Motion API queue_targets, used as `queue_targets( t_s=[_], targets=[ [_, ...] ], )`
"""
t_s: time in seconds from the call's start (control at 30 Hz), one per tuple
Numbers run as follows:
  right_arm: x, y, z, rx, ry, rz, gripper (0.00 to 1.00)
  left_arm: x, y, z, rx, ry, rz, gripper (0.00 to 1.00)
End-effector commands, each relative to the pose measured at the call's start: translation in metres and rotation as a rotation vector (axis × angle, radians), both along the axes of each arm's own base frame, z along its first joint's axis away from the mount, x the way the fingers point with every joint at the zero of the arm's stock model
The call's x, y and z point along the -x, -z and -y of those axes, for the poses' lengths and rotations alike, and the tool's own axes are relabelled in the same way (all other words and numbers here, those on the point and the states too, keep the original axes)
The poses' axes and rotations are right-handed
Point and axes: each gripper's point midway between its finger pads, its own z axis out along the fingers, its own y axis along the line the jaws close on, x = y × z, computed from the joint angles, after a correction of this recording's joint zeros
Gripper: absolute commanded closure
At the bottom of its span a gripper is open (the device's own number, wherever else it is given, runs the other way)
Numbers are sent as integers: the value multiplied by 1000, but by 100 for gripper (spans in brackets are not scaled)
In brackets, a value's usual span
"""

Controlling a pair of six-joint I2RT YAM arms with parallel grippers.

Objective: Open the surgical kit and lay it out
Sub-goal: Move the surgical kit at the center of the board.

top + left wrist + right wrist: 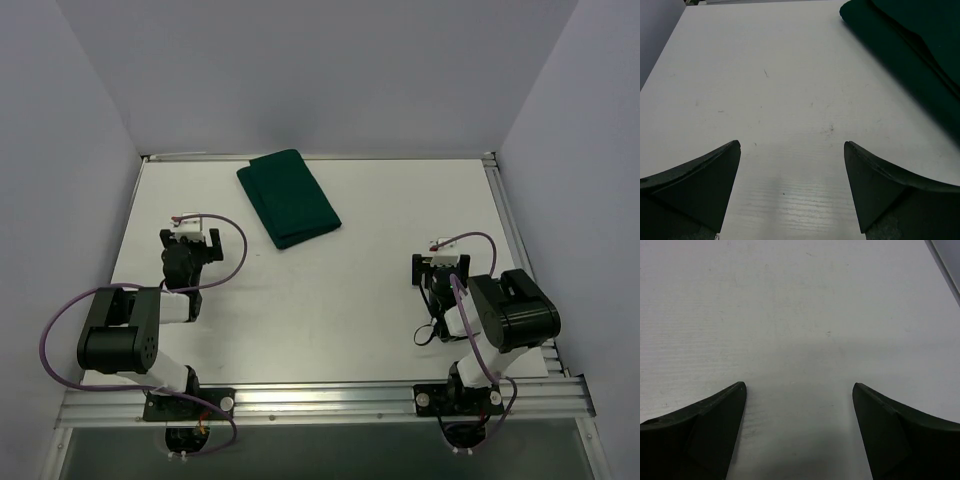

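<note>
Black fingers (715,185) of the left claw (792,147) fill the bottom corners of the left wrist view, spread wide apart with only bare white table (765,75) between them; the claw is open and holds nothing. The right claw (799,386) looks the same in its own view: fingers far apart, white table under the gap, nothing gripped.

Ahead of the left claw and off to its right lies the green cloth bundle (920,55); it is dark green and folded shut into a flat oblong, with layered folds running along its length and a rounded near corner; it rests flat on the table and throws a thin shadow along its edge.

From above, the bundle (290,198) sits askew on the table (380,210), its long side running slantwise; the left claw (190,240) hangs on the near side of the bundle and to its left, close but not touching; the right claw (440,268) is on the near side of the bundle and well apart to its right.
</note>
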Motion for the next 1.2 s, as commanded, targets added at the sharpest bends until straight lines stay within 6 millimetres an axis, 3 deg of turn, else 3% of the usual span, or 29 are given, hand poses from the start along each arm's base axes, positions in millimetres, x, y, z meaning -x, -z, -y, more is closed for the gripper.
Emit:
queue_targets(
  t_s=[0.0, 0.17, 0.23, 0.27, 0.3, 0.33, 0.37, 0.4, 0.43, 0.47, 0.5, 0.53, 0.57, 0.6, 0.63, 0.67, 0.7, 0.73, 0.77, 0.8, 0.87, 0.93, 0.97, 1.0, 1.03, 1.07, 1.1, 1.17],
  targets=[
    [-30, -103, -4, -50, 2, 442, 16, -9, -17, 0, 18, 2, 53, 6],
    [-25, -107, 5, -53, 81, 441, 15, -9, -18, 0, 18, 3, 54, 6],
    [-24, -133, -3, -26, 69, 475, 14, -8, -17, 0, 18, 3, 51, 6],
    [-22, -129, -15, -2, 39, 388, 13, -9, -17, 0, 18, 3, 51, 6],
    [-39, -152, -26, -28, 18, 384, 11, -9, -18, 2, 18, 11, 53, 6],
    [-49, -161, -40, -147, -7, 357, 11, -8, -17, 1, 17, 11, 50, 6],
    [-48, -136, -48, -170, -37, 177, 11, -8, -22, 3, 11, 30, 67, 5],
    [-57, -140, -70, -232, -141, 122, 12, -7, -28, 8, 3, 66, 77, 4],
    [-74, -173, -86, -291, -183, 145, 18, -7, -40, 23, -8, 170, 95, 2],
    [-74, -162, -96, -308, -216, 51, 21, -4, -36, 29, -5, 231, 36, 0],
    [-82, -149, -108, -327, -242, -16, 25, -7, -44, 29, -2, 273, 27, 9],
    [-94, -169, -127, -371, -311, -8, 26, -12, -43, 30, 21, 290, -16, 11],
    [-99, -165, -136, -416, -315, -42, 26, -24, -45, 25, 46, 272, -112, 14],
    [-107, -149, -144, -437, -319, -93, 26, -30, -48, 25, 58, 275, -157, 23],
    [-119, -160, -159, -472, -370, -88, 26, -33, -48, 28, 75, 292, -209, 27],
    [-125, -159, -167, -492, -387, -101, 26, -24, -36, 35, 117, 323, -319, 29],
    [-133, -136, -176, -519, -389, -162, 26, -37, -55, 38, 130, 341, -313, 29],
    [-136, -131, -193, -542, -438, -196, 26, -36, -55, 43, 156, 362, -346, 30],
    [-150, -145, -205, -554, -468, -183, 26, -24, -43, 52, 200, 402, -436, 30],
    [-157, -118, -217, -562, -476, -249, 25, -27, -54, 56, 213, 423, -433, 30],
    [-172, -104, -249, -577, -532, -296, 23, -19, -46, 61, 252, 440, -509, 28],
    [-180, -95, -266, -591, -553, -316, 22, -20, -50, 63, 253, 461, -527, 25],
    [-183, -73, -277, -601, -560, -357, 22, -17, -44, 63, 257, 456, -564, 24],
    [-192, -79, -286, -613, -573, -338, 24, -16, -41, 60, 252, 442, -579, 23],
    [-196, -73, -290, -631, -569, -350, 25, -16, -41, 58, 241, 440, -593, 23],
    [-196, -55, -296, -640, -572, -384, 27, -16, -39, 56, 234, 437, -604, 23],
    [-200, -55, -300, -649, -580, -379, 30, -15, -38, 56, 225, 439, -610, 23],
    [-198, -38, -305, -670, -580, -405, 35, -12, -38, 56, 208, 456, -613, 23]
  ],
)
